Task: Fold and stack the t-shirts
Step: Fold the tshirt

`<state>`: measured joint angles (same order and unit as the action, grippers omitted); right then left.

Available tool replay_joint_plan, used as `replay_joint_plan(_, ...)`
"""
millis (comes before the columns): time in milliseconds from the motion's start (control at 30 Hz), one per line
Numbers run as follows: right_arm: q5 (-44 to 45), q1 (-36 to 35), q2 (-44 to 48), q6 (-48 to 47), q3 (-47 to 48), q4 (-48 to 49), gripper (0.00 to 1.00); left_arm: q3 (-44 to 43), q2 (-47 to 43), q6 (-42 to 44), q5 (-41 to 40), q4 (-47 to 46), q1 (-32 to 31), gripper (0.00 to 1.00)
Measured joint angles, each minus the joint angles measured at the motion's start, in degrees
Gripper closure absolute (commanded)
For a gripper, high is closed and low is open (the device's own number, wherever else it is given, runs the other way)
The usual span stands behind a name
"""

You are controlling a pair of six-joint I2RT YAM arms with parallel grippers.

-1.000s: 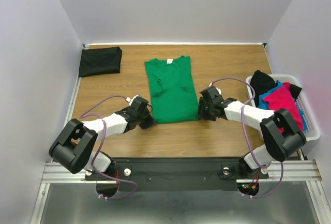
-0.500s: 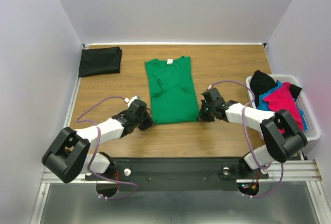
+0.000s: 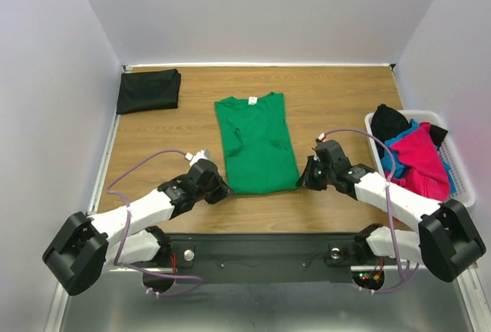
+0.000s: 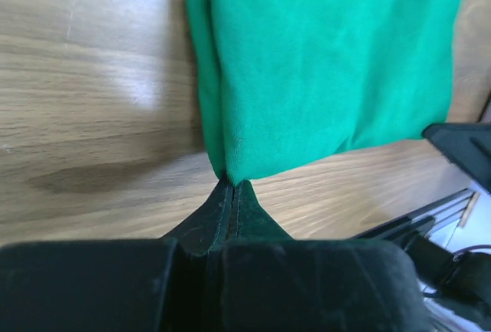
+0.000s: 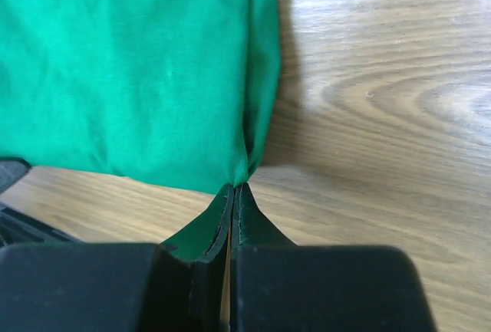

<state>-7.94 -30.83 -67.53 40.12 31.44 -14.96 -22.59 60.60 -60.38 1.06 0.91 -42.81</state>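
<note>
A bright green t-shirt (image 3: pixel 255 142) lies lengthwise in the middle of the table, sides folded in, white neck label at the far end. My left gripper (image 3: pixel 223 189) is shut on its near left hem corner (image 4: pixel 230 171). My right gripper (image 3: pixel 301 184) is shut on the near right hem corner (image 5: pixel 242 175). Both corners are pinched at the very fingertips, just above the wood. A folded black t-shirt (image 3: pixel 149 90) rests at the far left corner. More t-shirts, magenta (image 3: pixel 422 156), blue and black, are heaped in the basket.
A white plastic basket (image 3: pixel 457 172) stands at the right edge, close to my right arm. Grey walls close in the table on three sides. The black mounting rail (image 3: pixel 261 251) runs along the near edge.
Both grippers have drawn toward the near edge, pulling the green t-shirt's hem with them. The right gripper closed on its corner during this time; the left was shut throughout.
</note>
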Motion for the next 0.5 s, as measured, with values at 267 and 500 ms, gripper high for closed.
replay_joint_plan(267,3.5,0.0,0.0,-1.2,11.2,-4.8,0.99,-14.3,0.3,1.6,-7.6,10.2,0.2,1.0)
replay_joint_plan(500,8.0,0.5,-8.2,-3.0,27.4,-5.6,1.0,-29.4,6.5,6.9,-11.6,13.7,5.2,1.0)
